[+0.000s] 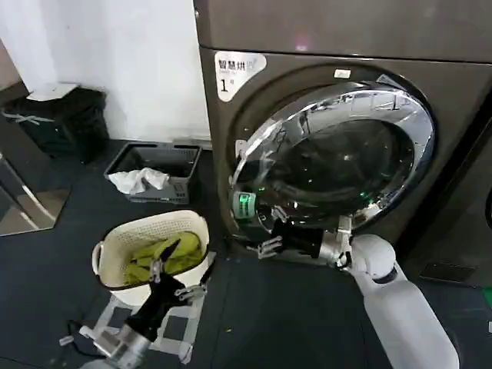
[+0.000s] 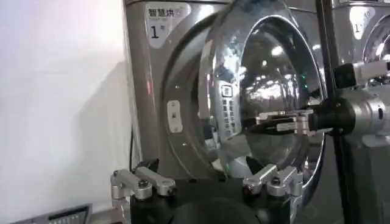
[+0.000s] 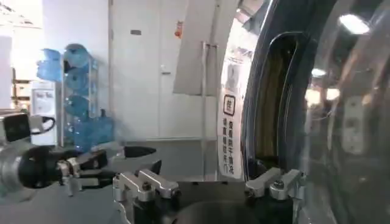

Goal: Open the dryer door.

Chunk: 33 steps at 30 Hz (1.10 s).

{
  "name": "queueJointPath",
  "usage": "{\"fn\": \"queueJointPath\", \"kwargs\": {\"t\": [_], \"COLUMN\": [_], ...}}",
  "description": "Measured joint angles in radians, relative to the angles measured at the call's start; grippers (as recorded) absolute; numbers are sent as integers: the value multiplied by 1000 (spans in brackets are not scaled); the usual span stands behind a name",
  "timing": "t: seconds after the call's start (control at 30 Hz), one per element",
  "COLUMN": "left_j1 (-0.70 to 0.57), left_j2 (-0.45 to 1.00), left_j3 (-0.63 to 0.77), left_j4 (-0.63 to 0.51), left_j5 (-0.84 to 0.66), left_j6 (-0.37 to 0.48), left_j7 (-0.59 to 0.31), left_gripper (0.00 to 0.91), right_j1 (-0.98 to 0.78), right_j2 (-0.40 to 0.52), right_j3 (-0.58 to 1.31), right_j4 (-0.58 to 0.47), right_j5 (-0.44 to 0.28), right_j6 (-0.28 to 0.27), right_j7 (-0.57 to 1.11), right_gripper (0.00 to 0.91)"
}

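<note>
Currently mid-swing: round chrome-rimmed dryer door with dark tinted glass (image 1: pixel 338 150) stands ajar on brown-grey machine front, free edge at its 9 o'clock lifted off body. Right claw (image 1: pixel 267 231) at door's 7 o'clock, in front of that edge, fingers spread, gripping nothing. Left claw (image 1: pixel 178 278) idle, open, over cream laundry basket with green cloth (image 1: pixel 157 254). Next, judged: right claw pulls edge outward, following hinge arc; slip-off is risk.

Dryer door (image 1: pixel 338 154) top cut off in wrist views; latch prob. hidden.
</note>
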Motion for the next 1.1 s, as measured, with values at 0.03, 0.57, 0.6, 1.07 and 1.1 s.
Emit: {"fn": "queueJointPath", "kwargs": {"t": [0.03, 0.57, 0.6, 1.07, 1.1], "left_j1": [0, -23, -26, -78, -86], "left_j2": [0, 35, 38, 121, 131], "left_j3": [0, -40, -44, -106, -110], "left_j4": [-1, -7, -7, 1, 5], "left_j5": [-2, -83, -90, -225, -235], "left_j6": [0, 31, 34, 105, 112], "left_j7": [0, -21, -22, -24, -24], "left_gripper": [907, 907, 907, 907, 907], "right_j1": [-3, -69, -74, -129, -133], "right_j2": [-3, -63, -67, -79, -80], "right_j3": [1, 40, 42, 70, 72], "right_j4": [1, 53, 56, 73, 74], "right_j5": [7, 54, 55, 62, 62], "right_j6": [0, 17, 18, 37, 38], "right_j7": [-8, -127, -131, -182, -188], "right_gripper": [907, 907, 907, 907, 907]}}
